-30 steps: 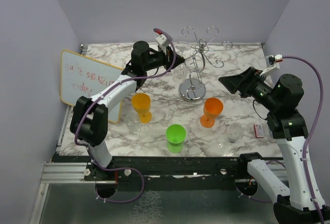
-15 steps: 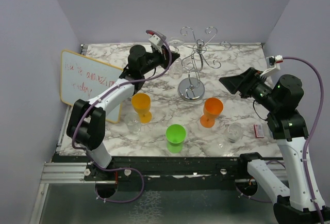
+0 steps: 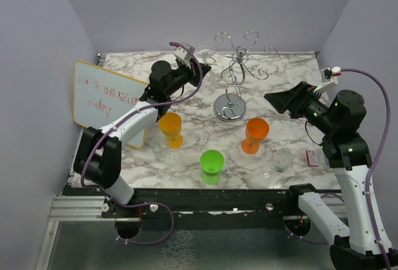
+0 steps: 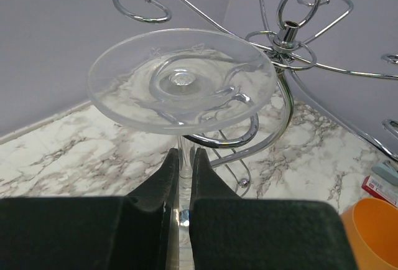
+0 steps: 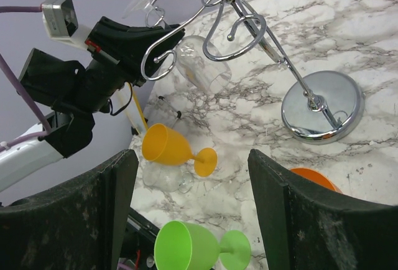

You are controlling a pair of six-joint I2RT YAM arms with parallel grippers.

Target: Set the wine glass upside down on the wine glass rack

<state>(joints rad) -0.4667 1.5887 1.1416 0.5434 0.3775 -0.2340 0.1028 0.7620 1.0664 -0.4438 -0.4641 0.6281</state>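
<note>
My left gripper (image 3: pixel 200 71) (image 4: pixel 185 164) is shut on the stem of a clear wine glass (image 4: pixel 180 80). It holds the glass upside down with the round foot on top, in the air at the back of the table. The glass bowl (image 5: pixel 200 65) hangs below, next to the chrome wine glass rack (image 3: pixel 236 65) (image 4: pixel 287 37). One curled arm of the rack (image 5: pixel 180 40) passes just behind the stem, under the foot. The rack's round base (image 3: pixel 229 107) stands on the marble table. My right gripper (image 3: pixel 280 100) (image 5: pixel 189 158) is open and empty, raised right of the rack.
On the table are a yellow-orange goblet (image 3: pixel 170 127), an orange goblet (image 3: pixel 255 134), a green goblet (image 3: pixel 212 164) and two clear glasses (image 3: pixel 160 152) (image 3: pixel 281 158). A whiteboard (image 3: pixel 106 96) leans at the left. A small red box (image 3: pixel 313 157) lies at the right edge.
My left gripper has moved a little to the left with the glass, at nearly the same height. The right arm has not moved.
</note>
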